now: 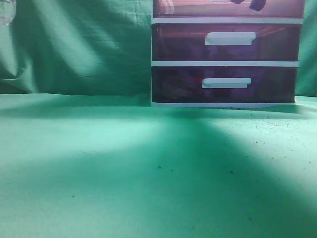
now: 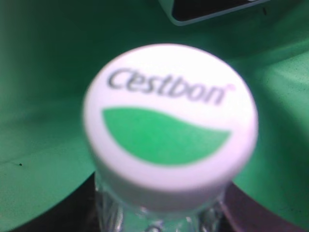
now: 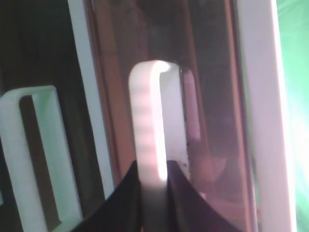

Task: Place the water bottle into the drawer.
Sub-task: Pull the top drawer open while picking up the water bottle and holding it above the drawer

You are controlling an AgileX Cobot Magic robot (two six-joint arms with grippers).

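Note:
The water bottle [image 2: 169,121] fills the left wrist view: a white cap with a green patch and "Cestbon", and a clear neck below. My left gripper [image 2: 159,220] is shut on the neck. In the exterior view the bottle [image 1: 6,12] shows only at the top left edge. The drawer [image 1: 198,9] is the top one, cut off by the frame's upper edge. My right gripper [image 3: 154,188] is shut on its white bar handle [image 3: 152,121]; dark jaw parts [image 1: 247,4] show at the drawer's front. How far the drawer is out I cannot tell.
The white-framed unit stands at the back right on a green cloth [image 1: 124,163]. Its middle drawer [image 1: 183,42] and bottom drawer [image 1: 178,84] are shut. The middle drawer's handle [image 3: 29,154] lies beside my right gripper. A corner of the unit [image 2: 207,12] shows beyond the bottle.

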